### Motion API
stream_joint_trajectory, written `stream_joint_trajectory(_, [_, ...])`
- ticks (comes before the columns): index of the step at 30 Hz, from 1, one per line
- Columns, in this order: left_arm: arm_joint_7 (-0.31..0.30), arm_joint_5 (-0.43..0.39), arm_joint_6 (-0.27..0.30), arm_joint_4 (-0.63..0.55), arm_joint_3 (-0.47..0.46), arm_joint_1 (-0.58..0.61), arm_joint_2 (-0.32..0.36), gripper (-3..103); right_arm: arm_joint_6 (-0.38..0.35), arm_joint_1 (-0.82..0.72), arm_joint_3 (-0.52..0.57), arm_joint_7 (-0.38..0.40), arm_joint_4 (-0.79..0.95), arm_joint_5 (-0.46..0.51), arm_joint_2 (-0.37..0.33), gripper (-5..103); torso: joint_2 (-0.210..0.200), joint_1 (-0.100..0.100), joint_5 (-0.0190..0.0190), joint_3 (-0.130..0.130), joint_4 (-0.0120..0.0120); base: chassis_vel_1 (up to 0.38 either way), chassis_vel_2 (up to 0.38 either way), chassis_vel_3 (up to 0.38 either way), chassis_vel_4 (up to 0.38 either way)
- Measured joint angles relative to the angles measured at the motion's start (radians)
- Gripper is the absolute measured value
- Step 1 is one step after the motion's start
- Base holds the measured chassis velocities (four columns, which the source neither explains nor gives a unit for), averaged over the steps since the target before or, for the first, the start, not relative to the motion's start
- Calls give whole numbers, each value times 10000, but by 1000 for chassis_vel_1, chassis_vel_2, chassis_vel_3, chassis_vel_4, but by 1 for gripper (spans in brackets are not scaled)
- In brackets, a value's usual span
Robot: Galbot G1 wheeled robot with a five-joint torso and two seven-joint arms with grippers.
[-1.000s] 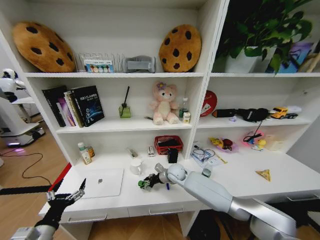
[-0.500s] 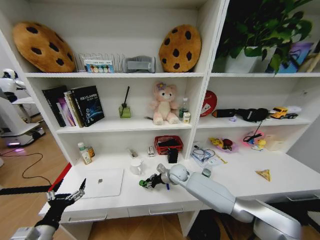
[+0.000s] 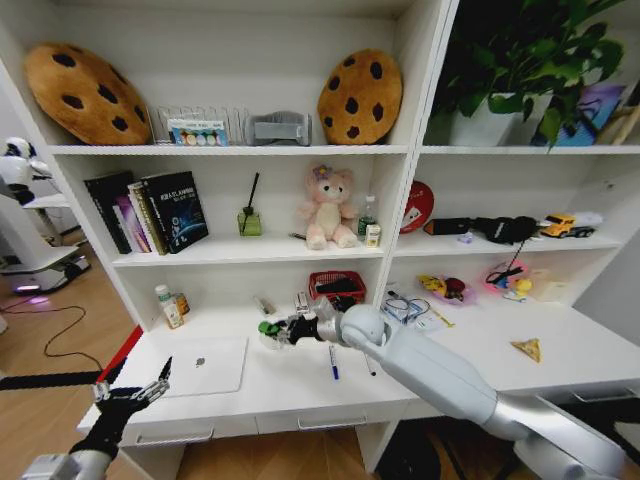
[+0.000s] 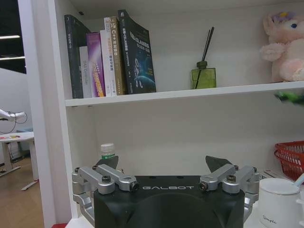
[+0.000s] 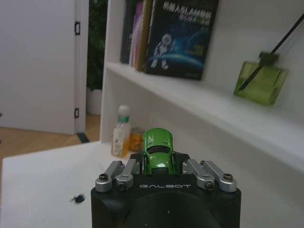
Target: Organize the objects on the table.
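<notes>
- Right wrist view: the right gripper [image 5: 157,167] grips a green toy car [image 5: 157,152], held above the desk [image 3: 290,385] near its back edge.
- A blue pen [image 3: 333,361] lies mid-desk; the laptop [image 3: 205,365] sits at the left end.
- The left gripper [image 3: 128,394], fingers spread, hangs off the desk's front left corner.

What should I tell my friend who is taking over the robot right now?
Right gripper: shut on the green toy car, held up above the white mug at the back of the table.
Left gripper: open, holding nothing, parked off the table's front left corner.
On the table: the silver laptop lies closed at the left; the blue pen and a black pen lie near the front edge.
Done: the car is picked up.
Left: put the car down somewhere, then tidy the pens and the other loose things.
</notes>
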Motion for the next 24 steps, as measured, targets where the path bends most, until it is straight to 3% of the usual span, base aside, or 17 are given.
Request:
stream_joint_trajectory(1, [0, 0, 0, 0, 0, 0, 0, 100, 0, 0, 0, 0, 0, 0, 0, 33, 0, 0, 0, 0, 0, 0, 0, 0, 0])
stream_joint_trajectory(3, [8, 0, 0, 0, 2, 0, 0, 100, 188, 761, 577, 332, -825, 84, 833, 33, 0, 0, -2, 0, 1, 0, 0, 0, 0])
stream_joint_trajectory(6, [4, 0, 0, 0, 1, 0, 0, 100, 279, 1092, 794, 384, -1406, -18, 1214, 33, 0, 0, -2, 0, 3, 0, 0, 0, 0])
stream_joint_trajectory(9, [3, 0, -1, 0, 1, 0, 0, 100, 298, 1871, 1354, 793, -3385, -579, 2174, 33, 0, 2, -1, 1, 0, 0, 0, 0, 0])
stream_joint_trajectory(13, [3, 0, -1, 0, 1, 0, 0, 100, -79, 2067, 1529, 1486, -4014, -706, 2437, 33, -1, 2, -1, 1, -1, 0, 0, 0, 0])
stream_joint_trajectory(15, [3, 0, 0, 0, 1, 0, 1, 100, -430, 2125, 1613, 2406, -4496, -427, 2628, 33, -1, 1, 0, 1, -2, 0, 0, 0, 0])
stream_joint_trajectory(18, [3, 0, -1, 0, 1, 0, 0, 100, -750, 2114, 1722, 3002, -4828, 93, 2743, 33, 0, 1, 0, 1, -2, 0, 0, 0, 0])
stream_joint_trajectory(24, [1, 0, 0, 0, 1, 0, 0, 100, -795, 2084, 1856, 3373, -5627, 834, 2893, 33, 0, 1, 1, 1, -2, 0, 0, 0, 0])
